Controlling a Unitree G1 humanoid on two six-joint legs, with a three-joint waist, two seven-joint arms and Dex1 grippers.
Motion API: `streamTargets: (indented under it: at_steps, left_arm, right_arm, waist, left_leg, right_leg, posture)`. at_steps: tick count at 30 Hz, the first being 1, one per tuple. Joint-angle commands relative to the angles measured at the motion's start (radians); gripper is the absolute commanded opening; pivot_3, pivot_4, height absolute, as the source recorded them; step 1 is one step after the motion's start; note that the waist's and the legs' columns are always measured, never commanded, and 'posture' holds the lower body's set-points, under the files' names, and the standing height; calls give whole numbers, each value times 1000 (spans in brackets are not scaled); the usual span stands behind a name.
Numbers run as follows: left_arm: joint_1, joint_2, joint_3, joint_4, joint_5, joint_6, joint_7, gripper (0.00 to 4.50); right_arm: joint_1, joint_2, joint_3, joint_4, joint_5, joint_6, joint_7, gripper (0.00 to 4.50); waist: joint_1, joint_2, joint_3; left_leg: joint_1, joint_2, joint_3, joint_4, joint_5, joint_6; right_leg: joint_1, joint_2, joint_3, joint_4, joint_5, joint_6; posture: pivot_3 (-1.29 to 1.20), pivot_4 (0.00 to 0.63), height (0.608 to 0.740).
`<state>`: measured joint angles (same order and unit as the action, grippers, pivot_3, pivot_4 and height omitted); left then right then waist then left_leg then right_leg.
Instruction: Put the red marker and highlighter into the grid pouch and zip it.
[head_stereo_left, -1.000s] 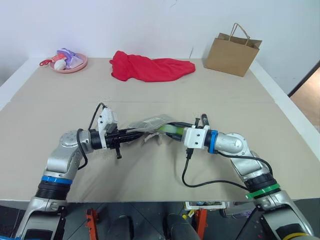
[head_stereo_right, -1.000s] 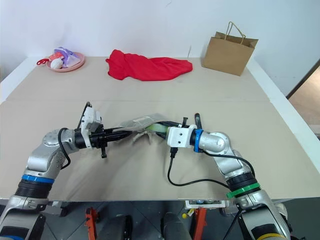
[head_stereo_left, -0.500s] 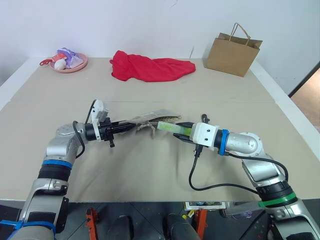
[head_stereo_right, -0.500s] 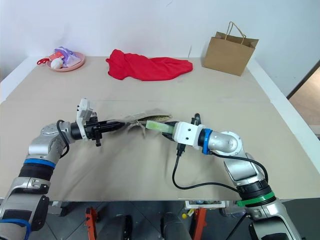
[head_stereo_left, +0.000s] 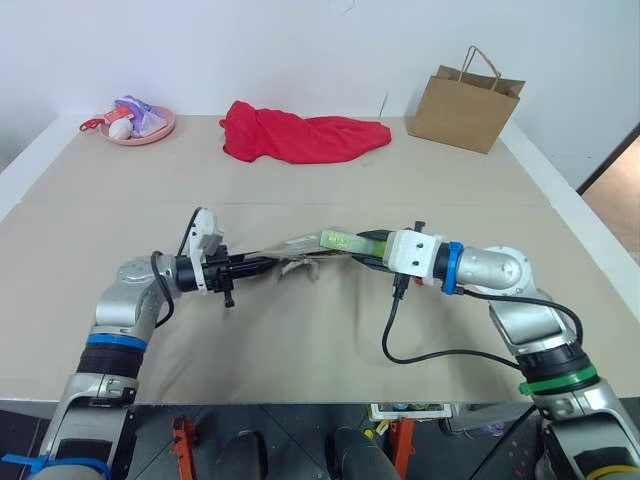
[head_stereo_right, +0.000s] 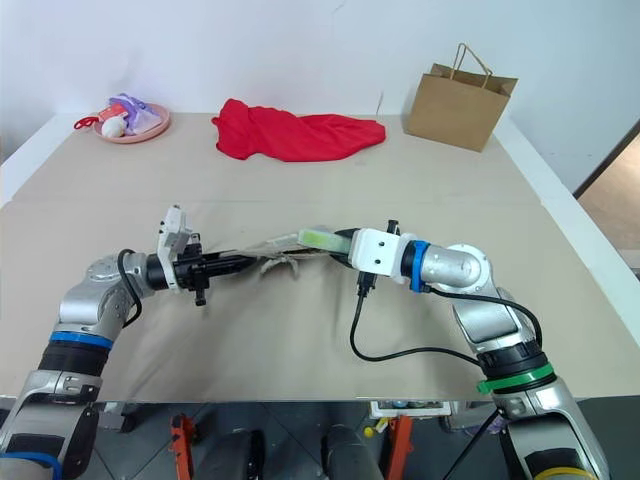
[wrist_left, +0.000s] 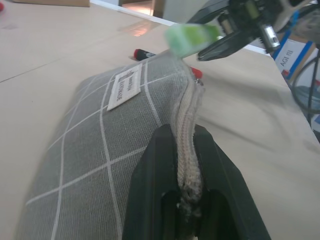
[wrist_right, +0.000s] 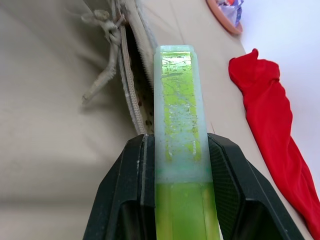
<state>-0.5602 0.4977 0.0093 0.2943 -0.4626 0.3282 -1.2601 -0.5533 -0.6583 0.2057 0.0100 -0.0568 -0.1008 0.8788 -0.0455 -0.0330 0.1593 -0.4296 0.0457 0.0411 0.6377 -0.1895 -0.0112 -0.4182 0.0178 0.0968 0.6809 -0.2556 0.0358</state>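
Observation:
My left gripper (wrist_left: 183, 150) is shut on the zipper edge of the grid pouch (wrist_left: 100, 145), a grey fabric case with white grid lines and a white label, and holds it just above the table. My right gripper (wrist_right: 175, 145) is shut on the lime-green highlighter (wrist_right: 176, 100). The highlighter's pale cap points at the pouch's open zipper mouth (wrist_right: 134, 75) and hovers just over it. In the head views the highlighter (head_stereo_left: 342, 240) sits at the pouch's (head_stereo_left: 298, 248) right end. The red marker (wrist_left: 144, 53) lies on the table to the right of the pouch, mostly hidden by my right gripper.
A red cloth (head_stereo_left: 300, 135) lies at the back centre of the table. A brown paper bag (head_stereo_left: 465, 100) stands at the back right, and a pink plate (head_stereo_left: 140, 125) with small toys sits at the back left. The pouch's cord pull (wrist_right: 102, 75) dangles beside the opening.
My right gripper has lifted the highlighter a little, so it now sits above the pouch's right end. My left gripper keeps its pinch on the pouch.

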Motion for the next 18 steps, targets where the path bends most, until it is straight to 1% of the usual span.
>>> streamTargets:
  at_steps: [1,5,6,9,11,13,14,16,18]
  left_arm:
    - [-8,0,13,-55,-20,7,5,0]
    - [-9,1,21,-59,-22,11,13,0]
    - [-7,2,22,-60,-22,11,13,0]
    - [-2,4,23,-62,-25,14,17,0]
    - [1,0,21,-62,-26,14,18,0]
    - [2,-4,19,-62,-27,14,20,0]
    - [2,-6,18,-62,-28,15,20,0]
    - [-4,-11,16,-56,-28,15,19,0]
    - [-10,-16,14,-51,-27,15,19,0]
  right_arm:
    - [-36,9,-2,7,2,-34,10,1086]
    - [-28,0,-52,-23,85,38,44,1086]
    - [-20,-14,-73,-51,131,94,68,1086]
    - [8,-61,-133,-142,265,273,131,1086]
    - [44,-113,-179,-220,371,414,177,1086]
    - [84,-159,-202,-282,433,499,211,1086]
    - [106,-180,-203,-307,445,523,223,1086]
    - [137,-203,-182,-323,420,522,225,1086]
    - [145,-202,-157,-308,377,503,205,1086]
  waist:
    - [0,0,0]
    - [0,0,0]
    - [1,0,0]
    - [1,0,0]
    - [2,0,0]
    - [3,0,0]
    - [3,0,0]
    - [3,0,0]
    - [-1,0,0]
  left_leg:
    - [0,0,0,0,0,0]
    - [0,0,0,0,0,0]
    - [0,0,0,0,0,0]
    - [0,-1,0,0,0,0]
    - [-1,-1,-1,0,0,0]
    - [-1,-1,-2,0,0,0]
    - [-1,-1,-2,0,0,0]
    - [-1,-1,-2,0,0,0]
    - [0,-1,-2,0,0,0]
  right_leg:
    - [0,0,0,0,0,0]
    - [0,0,0,0,0,-1]
    - [0,-1,0,0,2,-3]
    - [0,-1,0,0,2,-3]
    - [0,-2,-1,0,2,-3]
    - [1,-2,-1,0,2,-3]
    - [1,-2,-2,0,1,-3]
    - [1,-2,-2,0,1,-3]
    - [1,-2,-2,0,-2,3]
  posture:
    - [0,150,740]
    - [0,150,740]
    - [0,150,740]
    - [0,150,740]
    - [0,150,740]
    - [0,150,740]
    - [0,150,740]
    - [0,150,740]
    - [0,150,740]
